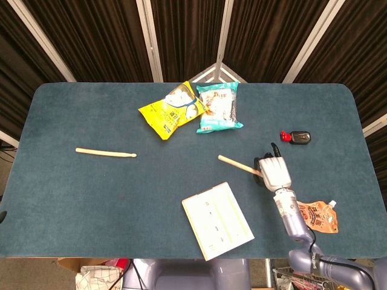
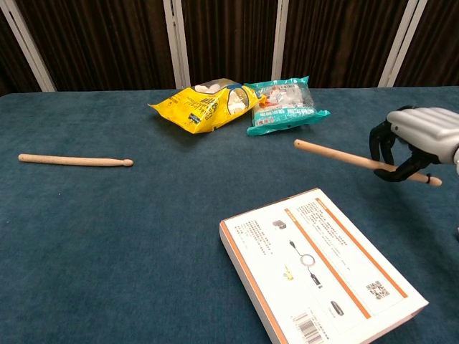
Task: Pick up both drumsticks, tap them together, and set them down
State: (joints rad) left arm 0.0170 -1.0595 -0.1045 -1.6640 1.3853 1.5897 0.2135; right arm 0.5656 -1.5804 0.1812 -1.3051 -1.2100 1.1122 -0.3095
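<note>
a: why is that drumstick point(image 2: 337, 156) off the counter point(image 1: 91, 193)?

b: the fingers point(image 2: 380, 147) of the right hand point(image 2: 412, 140) are clamped round it near the tip, butt end angled left, ready for tapping.

a: and its partner?

b: the other drumstick point(image 1: 106, 152) lies flat, well apart to the left. the left hand isn't visible. the right forearm reaches in low from the near edge.

A wide table covered in dark teal felt point(image 1: 91, 199) stands before dark brown pleated curtains point(image 1: 91, 36) crossed by pale slanted metal bars point(image 1: 148, 39).
</note>
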